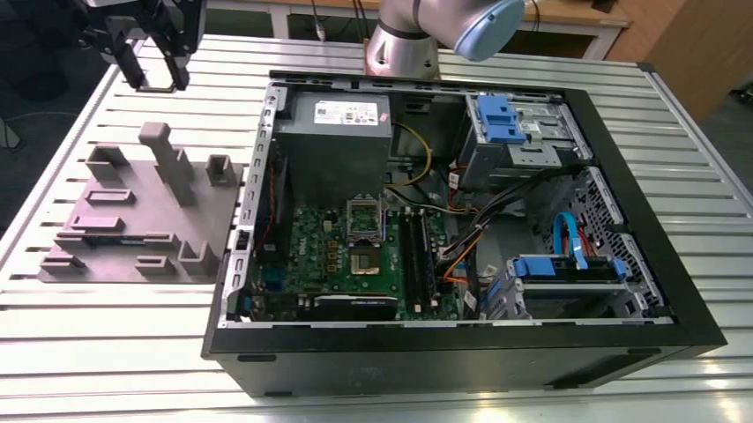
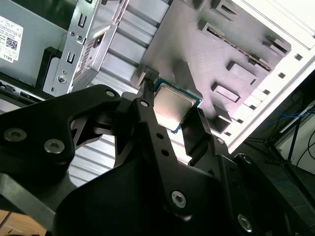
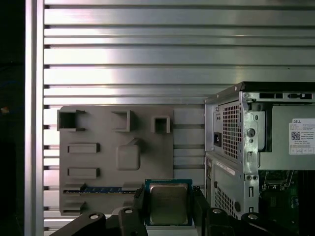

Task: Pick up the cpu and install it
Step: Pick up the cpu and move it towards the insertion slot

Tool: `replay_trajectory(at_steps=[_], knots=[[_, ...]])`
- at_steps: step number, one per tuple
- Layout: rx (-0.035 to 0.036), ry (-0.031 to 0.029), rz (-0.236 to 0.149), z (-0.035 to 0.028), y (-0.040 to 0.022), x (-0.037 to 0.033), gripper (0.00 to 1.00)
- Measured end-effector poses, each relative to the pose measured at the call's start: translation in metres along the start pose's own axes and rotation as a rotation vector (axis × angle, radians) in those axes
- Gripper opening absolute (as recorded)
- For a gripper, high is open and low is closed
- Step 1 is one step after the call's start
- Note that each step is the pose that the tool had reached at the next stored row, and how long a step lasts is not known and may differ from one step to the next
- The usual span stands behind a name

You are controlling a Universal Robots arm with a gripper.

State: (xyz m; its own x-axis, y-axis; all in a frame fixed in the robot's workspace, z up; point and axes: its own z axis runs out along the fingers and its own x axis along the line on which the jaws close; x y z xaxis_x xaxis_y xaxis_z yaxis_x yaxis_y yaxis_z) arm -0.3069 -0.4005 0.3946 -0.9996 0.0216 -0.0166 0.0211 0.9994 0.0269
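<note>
In the exterior view the open computer case [image 1: 447,357] has the grey fixture [image 1: 132,231] at its nine o'clock. The gripper [image 1: 152,79] hangs, likely in the air, at the fixture's twelve o'clock. In the first wrist view it pinches the cpu [image 3: 168,202]

A slatted metal table [image 1: 106,339] carries a grey fixture [image 1: 130,220] and an open computer [image 1: 471,357].

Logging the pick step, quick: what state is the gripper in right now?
Gripper: closed, holding the cpu clamped between its two fingers.
</note>
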Motion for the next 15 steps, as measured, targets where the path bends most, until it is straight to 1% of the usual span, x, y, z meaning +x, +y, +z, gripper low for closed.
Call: replay_trajectory(at_steps=[7, 15], knots=[[0.0, 0.0, 0.0, 0.0, 0.0001, -0.0013, 0.47], [0.0, 0.0, 0.0, 0.0001, 0.0002, -0.0057, 0.47]])
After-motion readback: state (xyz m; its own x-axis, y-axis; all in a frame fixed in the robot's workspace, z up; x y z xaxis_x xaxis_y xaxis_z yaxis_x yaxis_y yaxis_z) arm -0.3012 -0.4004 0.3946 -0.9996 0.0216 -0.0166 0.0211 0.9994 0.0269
